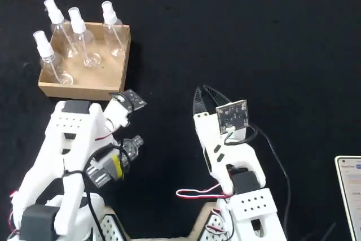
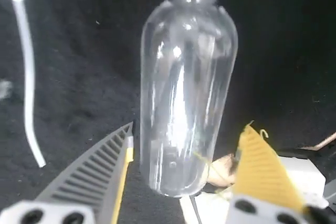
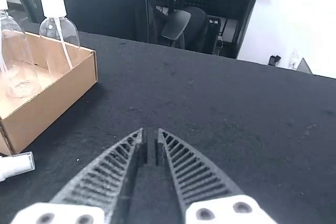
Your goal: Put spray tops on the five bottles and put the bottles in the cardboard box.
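Clear plastic, no cap: bottle (image 2: 186, 87) lying between open fingers of left end effector (image 2: 189, 127), on bench (image 1: 254, 43) nr front-left edge; mouth cut off in wrist view. Right end effector (image 3: 149, 137) pinched closed, nothing in it, mid-bench. Loose spray top (image 3: 13, 165) on bench by cardboard box (image 1: 73, 90) corner, partly cut off. Box nr far-left corner w/ four capped bottles (image 1: 84, 43) upright inside; left arm just in front.

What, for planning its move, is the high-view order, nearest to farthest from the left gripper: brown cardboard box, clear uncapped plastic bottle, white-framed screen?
1. Clear uncapped plastic bottle, between the left gripper's open fingers.
2. Brown cardboard box, far left.
3. White-framed screen, right edge.
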Robot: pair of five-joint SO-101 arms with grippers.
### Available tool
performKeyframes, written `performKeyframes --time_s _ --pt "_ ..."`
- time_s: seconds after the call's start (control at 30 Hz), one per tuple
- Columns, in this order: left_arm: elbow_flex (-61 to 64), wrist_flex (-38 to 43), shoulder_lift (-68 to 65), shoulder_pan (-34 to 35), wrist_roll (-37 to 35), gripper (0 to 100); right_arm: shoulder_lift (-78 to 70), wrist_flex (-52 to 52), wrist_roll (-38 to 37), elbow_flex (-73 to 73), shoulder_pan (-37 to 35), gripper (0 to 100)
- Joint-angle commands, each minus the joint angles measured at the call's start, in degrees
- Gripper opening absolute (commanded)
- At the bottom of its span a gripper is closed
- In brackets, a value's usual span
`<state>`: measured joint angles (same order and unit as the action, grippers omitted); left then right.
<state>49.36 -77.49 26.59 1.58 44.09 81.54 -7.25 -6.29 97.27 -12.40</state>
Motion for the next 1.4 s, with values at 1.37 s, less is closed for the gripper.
performKeyframes --time_s 1.37 --pt "6.7 13.1 4.7 -8.0 -12.6 10 -0.2 1.8 -0.5 -0.7 1.0 3.6"
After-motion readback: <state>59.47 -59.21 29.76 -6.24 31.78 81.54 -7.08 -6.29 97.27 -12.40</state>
